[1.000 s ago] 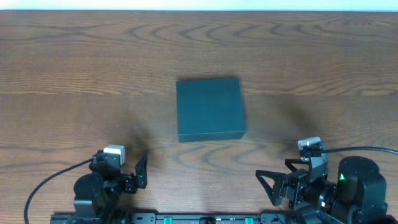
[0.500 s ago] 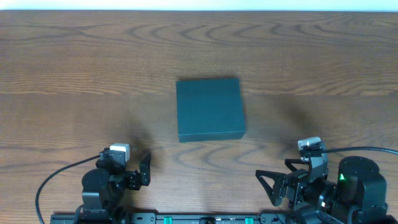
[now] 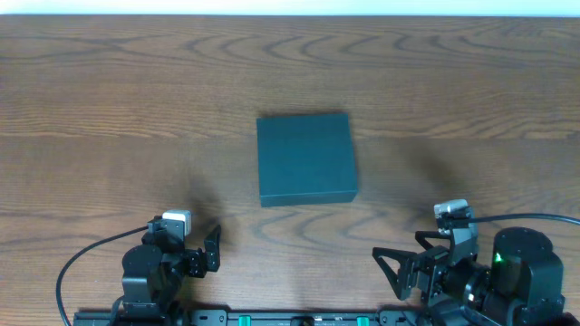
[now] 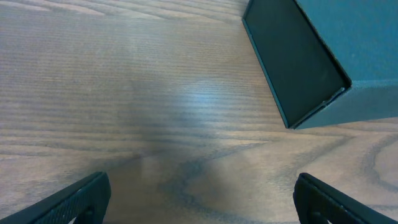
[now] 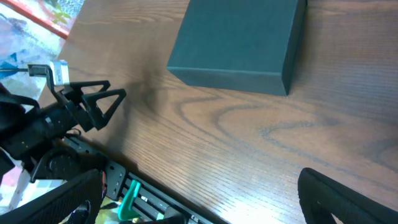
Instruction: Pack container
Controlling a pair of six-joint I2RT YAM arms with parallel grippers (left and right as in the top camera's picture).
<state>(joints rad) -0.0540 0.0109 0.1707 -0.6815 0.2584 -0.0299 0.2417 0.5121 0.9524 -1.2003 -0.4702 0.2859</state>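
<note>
two arms on the rig and only one has moved in the last second: the left tool [image 3: 201,256] has slid a little to the right, and it still sits low at the near edge of the counter [image 3: 109,109]. the right tool [image 3: 408,267] is where it was, parked by its base on the other side. the box [image 3: 304,159] has not shifted at all.

i read that as the left arm settling into a rest pose and not reaching for anything, so no packing work is under way right now. i also see nothing on the counter that could go into the box, and its lid is down, so i can't say whether it is already filled or not yet started.

both tools have their fingers spread wide with nothing between them. in each wrist view the two fingertips sit at the far bottom corners with bare wood between them.

the box lies flat near the middle of the counter, ahead of both arms and well apart from each, roughly between them. it is dark green, matte, close to square and shallow, with sharp edges and a plain top. from the left wrist view its left side looks darker and slightly recessed under the top edge, which i take to be the flap closed over the body. no label or latch shows.
</note>
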